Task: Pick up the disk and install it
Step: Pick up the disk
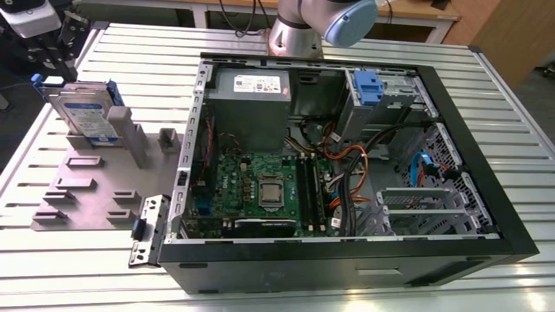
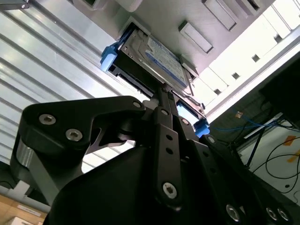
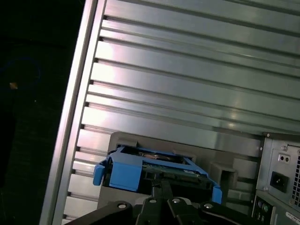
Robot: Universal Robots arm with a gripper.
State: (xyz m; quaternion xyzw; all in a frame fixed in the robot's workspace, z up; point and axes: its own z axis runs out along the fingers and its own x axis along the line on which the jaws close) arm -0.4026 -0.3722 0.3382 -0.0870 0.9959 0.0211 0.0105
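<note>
Slatted metal table (image 1: 485,84): upright disk (image 1: 77,103), white-and-blue label (image 1: 93,122), hand (image 2: 164,90) at its edge.

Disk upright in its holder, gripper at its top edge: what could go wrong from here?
1. The disk stands in a slot of the grey holder; a tilted lift could jam it or drag the holder.
2. The gripper is at the thin bracketed edge, so the disk might slip or swing.
3. Loose cables crowd the case; the disk could snag there.
</note>
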